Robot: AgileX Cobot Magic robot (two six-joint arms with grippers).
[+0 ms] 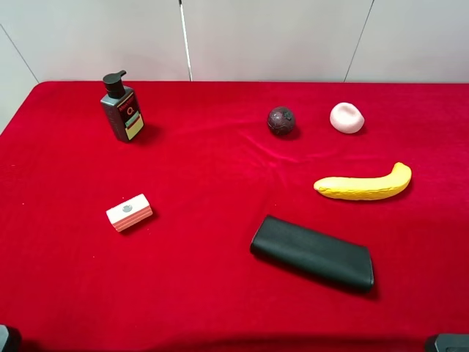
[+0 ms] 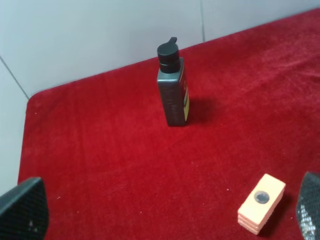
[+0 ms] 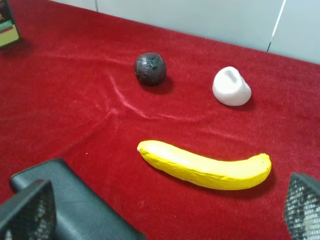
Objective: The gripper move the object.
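Observation:
The dark grey pump bottle (image 1: 122, 110) with a black pump head and a red, white and yellow-green label stands upright on the red cloth at the far left. It also shows in the left wrist view (image 2: 172, 90), well ahead of my left gripper (image 2: 167, 207). The left gripper is open and empty, its fingertips (image 2: 24, 207) wide apart. My right gripper (image 3: 165, 207) is open and empty above the right side of the table. Only a corner of the bottle (image 3: 7, 27) shows in the right wrist view.
A pink-and-white block (image 1: 129, 213) lies in front of the bottle, close to the left gripper (image 2: 261, 204). A flat black case (image 1: 311, 253), a yellow banana (image 1: 364, 185), a dark ball (image 1: 281, 121) and a white lump (image 1: 346, 117) lie on the right.

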